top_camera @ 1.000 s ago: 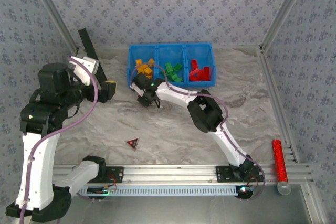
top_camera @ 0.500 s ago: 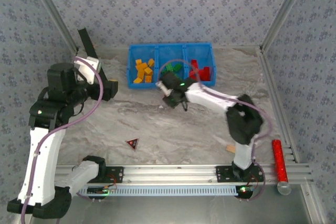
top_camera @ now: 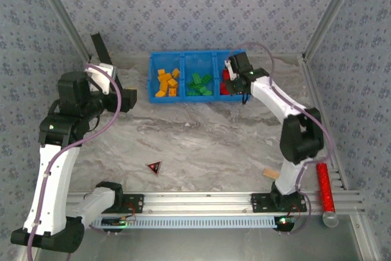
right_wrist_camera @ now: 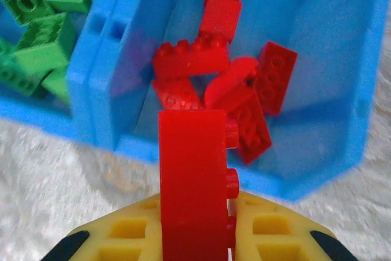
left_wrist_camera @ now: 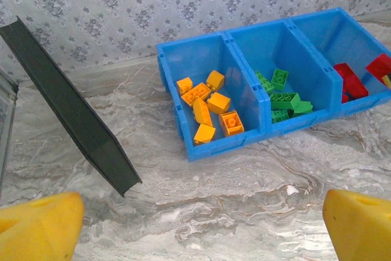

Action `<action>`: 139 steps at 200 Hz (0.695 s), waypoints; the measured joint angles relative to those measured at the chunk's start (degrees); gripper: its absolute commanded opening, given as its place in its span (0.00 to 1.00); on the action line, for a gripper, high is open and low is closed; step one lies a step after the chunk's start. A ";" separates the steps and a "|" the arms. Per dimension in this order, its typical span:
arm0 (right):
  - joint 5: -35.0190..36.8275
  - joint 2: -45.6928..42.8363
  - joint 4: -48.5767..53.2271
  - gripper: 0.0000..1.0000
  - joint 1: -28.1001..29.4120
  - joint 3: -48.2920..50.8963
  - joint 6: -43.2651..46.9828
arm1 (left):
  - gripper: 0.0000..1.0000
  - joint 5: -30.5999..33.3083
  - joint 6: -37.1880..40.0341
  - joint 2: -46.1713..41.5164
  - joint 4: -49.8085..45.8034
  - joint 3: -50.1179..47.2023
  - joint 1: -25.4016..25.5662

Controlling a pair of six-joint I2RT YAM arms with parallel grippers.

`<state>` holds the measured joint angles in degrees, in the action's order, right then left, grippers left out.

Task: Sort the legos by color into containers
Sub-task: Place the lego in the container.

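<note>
Nearest the bases, the triangle [top_camera: 154, 166] lies left of the middle of the table [top_camera: 214, 142], just where it lay a second ago. The tan block [top_camera: 269, 174] by the right arm's base now shows, since that arm's elbow has swung from mid-table over to the right side. The red tube [top_camera: 323, 186] stays at the right edge. Farther in, the left gripper [top_camera: 125, 99] [left_wrist_camera: 198, 218] hangs left of the bin [top_camera: 183, 57] [left_wrist_camera: 211, 148] [right_wrist_camera: 104, 77], jaws spread wide with nothing between them, much as before, though its arm has shifted a little. The dark panel [top_camera: 101, 50] [left_wrist_camera: 67, 108] leans unmoved on the back wall behind it. Against the back wall the bin holds orange legos [top_camera: 167, 82] [left_wrist_camera: 208, 111] in its left compartment, green legos [top_camera: 199, 84] [left_wrist_camera: 281, 99] in the middle and red legos [top_camera: 226, 84] [right_wrist_camera: 238, 84] on the right. The right gripper [top_camera: 237, 77] [right_wrist_camera: 195, 227], a second ago at the bin's near left corner and half a second ago before the middle compartment, is now at the near edge of the right one. It is clamped tight on a red brick [right_wrist_camera: 192, 175], which stands on edge with its studs to the right in the wrist view, poised over that compartment's near wall just short of the red pile
</note>
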<state>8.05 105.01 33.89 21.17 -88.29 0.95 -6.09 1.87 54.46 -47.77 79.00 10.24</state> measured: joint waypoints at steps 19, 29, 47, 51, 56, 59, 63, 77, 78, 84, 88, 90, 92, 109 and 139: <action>0.28 7.15 -0.46 0.18 -1.01 -6.34 0.28 | 1.00 0.20 0.02 -0.07 -0.07 0.02 -0.13; 0.87 10.54 -0.63 0.18 -1.46 -9.40 0.63 | 1.00 0.39 0.02 -0.13 -0.15 0.02 -0.13; 2.45 16.24 -0.92 0.20 -2.21 -14.78 1.55 | 1.00 0.61 0.04 -0.28 -0.48 0.02 -0.13; 2.75 17.33 -0.94 0.21 -2.36 -15.74 1.75 | 1.00 0.66 0.07 -0.33 -0.55 0.02 -0.13; 3.10 18.78 -0.98 0.21 -2.58 -16.94 2.01 | 1.00 0.79 0.17 -0.37 -0.59 0.02 -0.13; 3.28 19.45 -1.07 0.21 -2.69 -17.53 2.12 | 1.00 0.85 0.20 -0.42 -0.61 0.02 -0.13; 3.43 20.50 -1.11 0.21 -2.84 -18.29 2.27 | 1.00 0.85 0.22 -0.44 -0.68 0.02 -0.13; 3.80 23.10 -1.11 0.23 -3.26 -20.24 2.80 | 1.00 1.09 0.46 -0.46 -0.76 0.02 -0.13; 3.80 23.21 -1.11 0.23 -3.28 -20.33 2.80 | 1.00 1.14 0.46 -0.46 -0.79 0.02 -0.13; 3.78 24.00 -1.14 0.24 -3.34 -20.87 2.99 | 1.00 1.27 0.59 -0.46 -0.87 0.02 -0.13; 3.78 24.39 -1.11 0.24 -3.43 -21.11 3.02 | 1.00 1.25 0.66 -0.46 -0.92 0.02 -0.13; 3.78 24.48 -1.07 0.24 -3.43 -21.18 3.04 | 1.00 1.29 0.66 -0.46 -0.92 0.02 -0.13; 3.80 24.59 -1.07 0.25 -3.48 -21.27 3.04 | 1.00 1.29 0.68 -0.46 -0.92 0.02 -0.13; 3.78 25.42 -0.83 0.34 -3.54 -22.60 3.13 | 1.00 1.33 0.74 -0.44 -0.92 0.00 -0.13; 3.76 25.51 -0.94 0.47 -3.50 -24.48 3.45 | 1.00 1.46 1.14 -0.24 -0.87 0.00 -0.13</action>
<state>11.81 130.52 32.95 17.67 -112.77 4.40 -4.62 3.01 54.22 -48.64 79.00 10.11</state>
